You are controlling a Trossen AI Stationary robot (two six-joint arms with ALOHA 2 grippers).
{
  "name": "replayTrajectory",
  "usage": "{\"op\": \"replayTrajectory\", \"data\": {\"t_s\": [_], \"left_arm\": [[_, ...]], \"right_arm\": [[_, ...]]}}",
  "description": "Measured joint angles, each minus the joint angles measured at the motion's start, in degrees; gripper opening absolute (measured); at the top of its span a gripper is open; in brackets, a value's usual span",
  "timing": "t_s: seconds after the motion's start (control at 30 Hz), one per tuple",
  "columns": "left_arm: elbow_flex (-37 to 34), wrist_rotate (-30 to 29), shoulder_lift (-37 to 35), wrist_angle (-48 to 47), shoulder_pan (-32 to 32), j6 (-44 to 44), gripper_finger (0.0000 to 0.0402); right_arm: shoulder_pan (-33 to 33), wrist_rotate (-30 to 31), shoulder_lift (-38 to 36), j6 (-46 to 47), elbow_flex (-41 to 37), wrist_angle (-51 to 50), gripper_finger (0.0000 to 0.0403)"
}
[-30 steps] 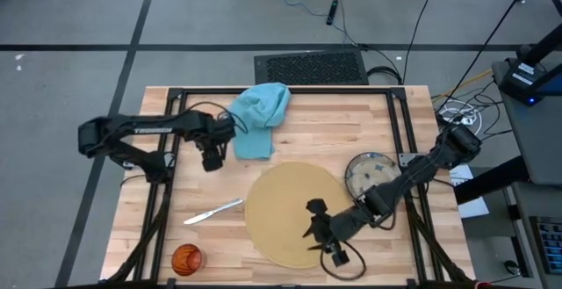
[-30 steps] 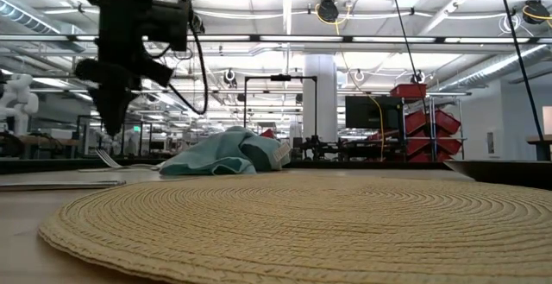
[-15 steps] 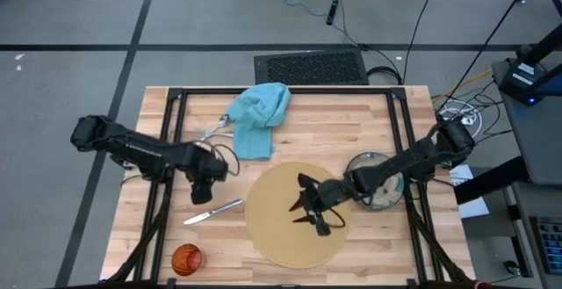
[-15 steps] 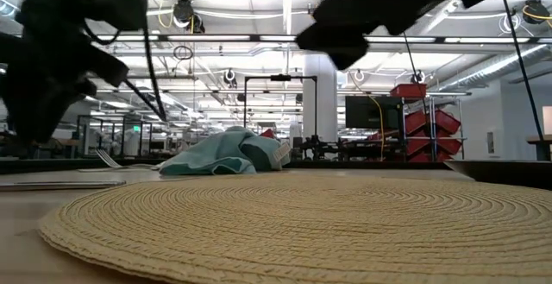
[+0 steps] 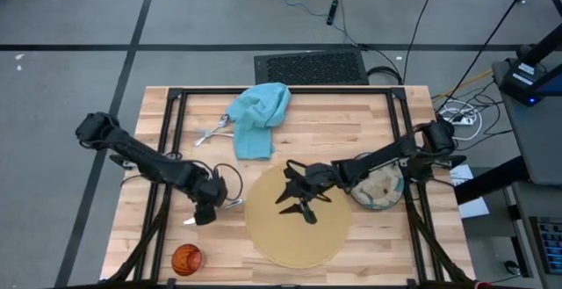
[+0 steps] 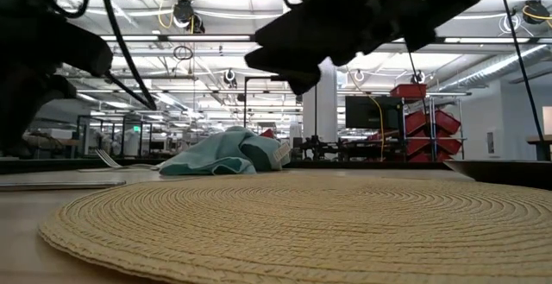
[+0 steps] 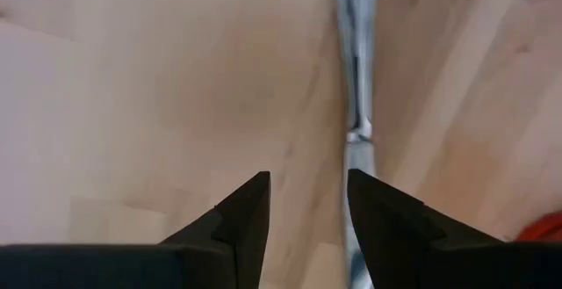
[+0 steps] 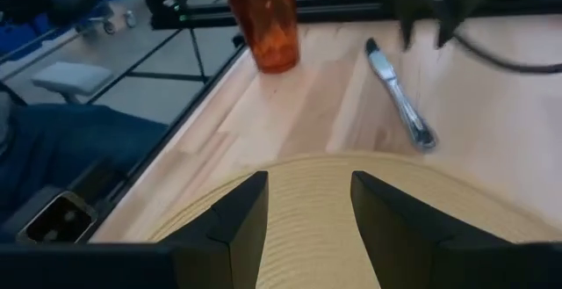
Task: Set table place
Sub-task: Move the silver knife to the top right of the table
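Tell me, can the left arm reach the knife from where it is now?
Probably yes. The left gripper hovers just above the knife with its jaws open, and only bare table lies around it; nothing blocks the way.

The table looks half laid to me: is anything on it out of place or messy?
Yes. The teal napkin lies crumpled at the far edge with cutlery beside it. The knife lies askew left of the round mat. The orange cup sits at the near corner, and the patterned plate is off the mat's right edge.

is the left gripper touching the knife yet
Apart. In the left wrist view the left gripper has both fingers open with the knife in view between them, close to the right finger.
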Motion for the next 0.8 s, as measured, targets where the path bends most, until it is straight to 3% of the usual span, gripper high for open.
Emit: {"op": "replayTrajectory", "data": {"t_s": [0.23, 0.63, 0.73, 0.8], "left_arm": [[0.0, 0.3, 4.5, 7.2, -3.5, -3.0, 0.0137], [0.4, -3.5, 14.7, 9.7, -3.5, -3.1, 0.0134], [0.3, -5.8, 14.9, 9.9, -3.5, -3.2, 0.0104], [0.3, -7.4, 14.9, 10.2, -3.2, -3.0, 0.0055]], "right_arm": [[-1.3, -4.7, 4.3, -1.0, 5.5, -0.9, 0.0155], [-0.3, -5.0, 5.1, -1.3, 7.0, -3.6, 0.0155], [0.0, -5.0, 5.1, -1.3, 7.0, -4.1, 0.0155], [0.1, -5.0, 5.1, -1.3, 7.0, -4.1, 0.0155]]}}
